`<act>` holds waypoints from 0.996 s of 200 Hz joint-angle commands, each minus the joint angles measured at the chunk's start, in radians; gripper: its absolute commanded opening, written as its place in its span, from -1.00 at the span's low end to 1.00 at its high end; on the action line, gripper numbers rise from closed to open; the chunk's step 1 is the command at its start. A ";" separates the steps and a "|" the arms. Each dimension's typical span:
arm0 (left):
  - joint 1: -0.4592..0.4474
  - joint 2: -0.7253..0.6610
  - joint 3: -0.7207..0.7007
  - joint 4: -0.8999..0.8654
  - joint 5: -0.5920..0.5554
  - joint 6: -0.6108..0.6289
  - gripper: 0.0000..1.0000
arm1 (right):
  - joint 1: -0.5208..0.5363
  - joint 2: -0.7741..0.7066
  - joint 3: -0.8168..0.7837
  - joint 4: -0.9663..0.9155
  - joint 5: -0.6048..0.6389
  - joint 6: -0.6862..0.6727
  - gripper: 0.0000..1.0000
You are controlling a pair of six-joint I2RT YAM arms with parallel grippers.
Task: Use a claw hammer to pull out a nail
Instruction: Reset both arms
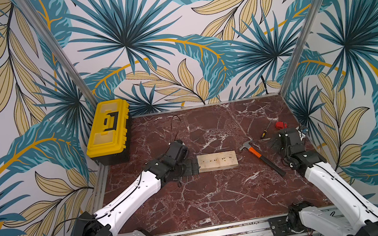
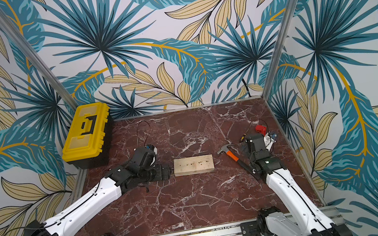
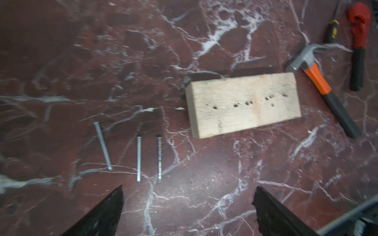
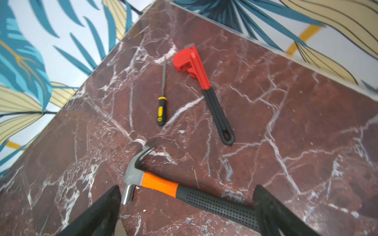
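The claw hammer (image 1: 259, 155) (image 2: 233, 155) (image 4: 163, 186) lies flat on the marble table (image 1: 210, 203), to the right of a wooden block (image 1: 217, 161) (image 3: 243, 106). The block's top shows several empty holes. Three loose nails (image 3: 139, 159) lie on the marble beside the block in the left wrist view; the arm hides them in both top views. My left gripper (image 1: 192, 168) (image 3: 188, 190) is open at the block's left end, holding nothing. My right gripper (image 1: 275, 142) (image 4: 187, 190) is open by the hammer, its fingers apart.
A red wrench (image 4: 192, 63) (image 3: 358, 40) and a yellow-and-black screwdriver (image 4: 161, 110) (image 1: 264, 133) lie beyond the hammer near the right wall. A yellow toolbox (image 1: 107, 132) (image 2: 85, 133) stands at the back left corner. Walls close three sides.
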 commanded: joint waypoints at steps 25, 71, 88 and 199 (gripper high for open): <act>0.132 -0.216 -0.178 0.164 -0.360 0.124 0.99 | 0.140 0.090 0.105 0.015 0.185 -0.344 0.99; 0.331 -0.390 -0.449 0.517 -0.467 0.296 0.99 | 0.186 0.109 0.002 0.302 0.290 -0.520 0.99; 0.410 -0.362 -0.512 0.666 -0.421 0.356 0.99 | 0.186 0.112 -0.081 0.431 0.329 -0.582 0.99; 0.541 0.187 -0.549 1.428 -0.291 0.553 0.99 | 0.152 0.217 -0.363 1.033 0.340 -0.746 0.99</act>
